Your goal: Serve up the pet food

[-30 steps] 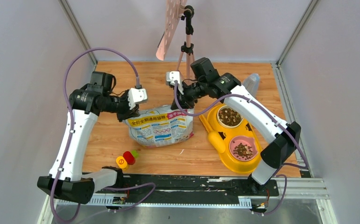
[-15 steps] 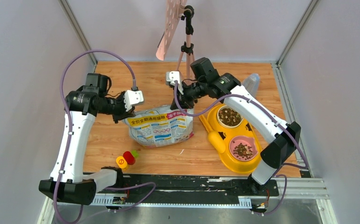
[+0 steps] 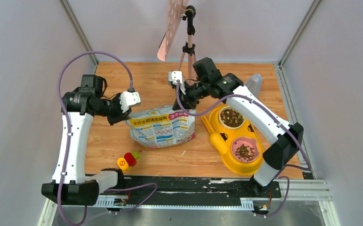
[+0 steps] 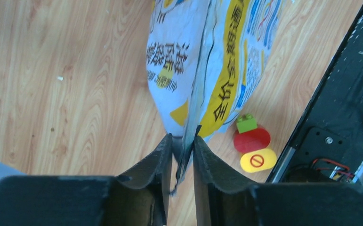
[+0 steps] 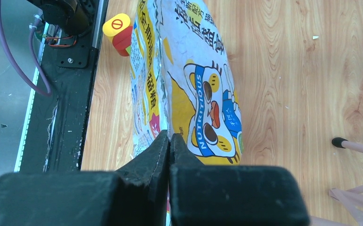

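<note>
From above, the bag (image 3: 163, 129) stands upright across the middle of the table (image 3: 123, 80), its top edge running left to right between the 2 arms. The pet food (image 3: 231, 116) that we can see fills 2 dishes, the white bowl (image 3: 220, 120) and the pink bowl (image 3: 234, 144), both set in the yellow feeder (image 3: 216, 140) just beside the bag's right end; whatever the bag holds is hidden. The left gripper (image 3: 118, 117) sits at the bag's left corner, the right gripper (image 3: 183, 104) at its top right corner. In the left wrist view, the fingers stand a little parted with the bag's thin seam running down between them and a dark gap beside it, so we judge this one slack, not pinching. In the right wrist view, the fingers are pressed together on the bag's top edge — a firm pinch. The feeder lies on the right arm's side, so we judge that any tipping toward the bowls falls to that arm.
</note>
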Robot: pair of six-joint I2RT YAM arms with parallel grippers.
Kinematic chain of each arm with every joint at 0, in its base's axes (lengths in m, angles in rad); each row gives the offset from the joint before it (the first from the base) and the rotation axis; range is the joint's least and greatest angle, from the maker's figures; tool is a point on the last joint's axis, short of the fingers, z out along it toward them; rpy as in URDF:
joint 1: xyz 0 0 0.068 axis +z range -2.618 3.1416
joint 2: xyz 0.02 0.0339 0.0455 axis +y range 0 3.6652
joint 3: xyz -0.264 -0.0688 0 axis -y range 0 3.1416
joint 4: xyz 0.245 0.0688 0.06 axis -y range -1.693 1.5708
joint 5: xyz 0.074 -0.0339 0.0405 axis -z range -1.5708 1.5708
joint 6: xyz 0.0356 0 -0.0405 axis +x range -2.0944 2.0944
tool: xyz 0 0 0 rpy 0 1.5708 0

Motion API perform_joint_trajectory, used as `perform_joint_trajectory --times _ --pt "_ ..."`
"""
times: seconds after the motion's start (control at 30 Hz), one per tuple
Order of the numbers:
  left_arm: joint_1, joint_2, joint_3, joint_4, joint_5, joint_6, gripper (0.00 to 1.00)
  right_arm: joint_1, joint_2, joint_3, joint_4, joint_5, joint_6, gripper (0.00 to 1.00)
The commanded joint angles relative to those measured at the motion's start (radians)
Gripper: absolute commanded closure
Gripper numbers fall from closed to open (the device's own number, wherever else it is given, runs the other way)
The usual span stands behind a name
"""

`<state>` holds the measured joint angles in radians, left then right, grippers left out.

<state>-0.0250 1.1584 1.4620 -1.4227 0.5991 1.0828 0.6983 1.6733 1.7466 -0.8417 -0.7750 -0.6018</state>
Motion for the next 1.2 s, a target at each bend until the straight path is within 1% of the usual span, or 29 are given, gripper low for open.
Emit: perform_joint_trajectory --times 0.0,0.03,0.07,0.1,0.17,0.27,0.33,0.47,0.63,0.7,0.73,0.77,0.8,0.87,0.9,0.97,1.0,1.03,1.07,1.1,1.13,1.17 --pt "0.058 -0.015 0.013 -0.030 -0.079 0.017 0.69 -0.038 -0.064 0.021 0.029 0.000 0.003 1.00" --pt "0.068 -0.021 0.008 -0.025 -0.080 0.023 0.67 -0.037 -0.066 0.020 0.030 -0.001 0.003 1.00" --pt "0.072 -0.026 0.008 -0.025 -0.083 0.028 0.68 -0.038 -0.066 0.018 0.030 -0.001 0.003 1.00" --pt "0.080 -0.025 0.015 -0.032 -0.081 0.054 0.81 -0.039 -0.067 0.018 0.029 -0.003 0.003 1.00" --pt "0.095 -0.006 0.046 -0.066 -0.067 0.089 0.99 -0.039 -0.066 0.019 0.029 -0.007 0.006 1.00" --pt "0.114 0.049 0.103 -0.145 -0.007 0.112 1.00 -0.039 -0.060 0.023 0.031 -0.010 0.012 1.00" --pt "0.121 0.061 0.119 -0.157 -0.001 0.108 1.00 -0.039 -0.060 0.025 0.031 -0.006 0.017 1.00" --pt "0.164 0.059 0.111 -0.183 -0.030 0.177 1.00 -0.039 -0.068 0.015 0.031 -0.003 0.022 1.00" --pt "0.326 0.074 0.143 -0.206 -0.018 0.240 1.00 -0.039 -0.068 0.010 0.032 -0.011 0.029 1.00" --pt "0.384 0.074 0.154 -0.199 -0.016 0.254 0.94 -0.039 -0.065 0.010 0.034 -0.014 0.037 1.00" --pt "0.416 0.073 0.156 -0.195 -0.017 0.251 0.89 -0.039 -0.064 0.010 0.036 -0.016 0.040 1.00" --pt "0.427 0.070 0.155 -0.184 -0.028 0.244 0.86 -0.039 -0.062 0.012 0.036 -0.019 0.044 1.00" --pt "0.438 0.070 0.150 -0.174 -0.038 0.207 0.78 -0.039 -0.060 0.014 0.038 -0.023 0.049 1.00" --pt "0.442 0.069 0.141 -0.161 -0.062 0.172 0.67 -0.039 -0.056 0.019 0.042 -0.026 0.058 1.00" --pt "0.443 0.062 0.136 -0.165 -0.059 0.168 0.65 -0.039 -0.054 0.023 0.046 -0.025 0.065 1.00" --pt "0.444 0.039 0.125 -0.159 -0.022 0.153 0.60 -0.039 -0.056 0.029 0.050 -0.015 0.079 1.00" --pt "0.444 0.029 0.120 -0.153 -0.002 0.133 0.55 -0.040 -0.060 0.033 0.051 -0.006 0.092 0.99" --pt "0.444 0.008 0.120 -0.132 0.039 0.120 0.52 -0.042 -0.066 0.039 0.051 0.003 0.106 0.97" --pt "0.444 -0.003 0.120 -0.113 0.058 0.075 0.44 -0.048 -0.074 0.049 0.055 0.010 0.135 0.95" --pt "0.444 -0.019 0.121 -0.068 0.089 0.043 0.40 -0.058 -0.082 0.062 0.060 0.014 0.172 0.91" --pt "0.444 -0.024 0.127 -0.037 0.097 -0.061 0.35 -0.073 -0.091 0.074 0.066 0.009 0.214 0.85" --pt "0.445 -0.028 0.131 0.023 0.106 -0.094 0.34 -0.092 -0.100 0.085 0.071 0.003 0.254 0.77"
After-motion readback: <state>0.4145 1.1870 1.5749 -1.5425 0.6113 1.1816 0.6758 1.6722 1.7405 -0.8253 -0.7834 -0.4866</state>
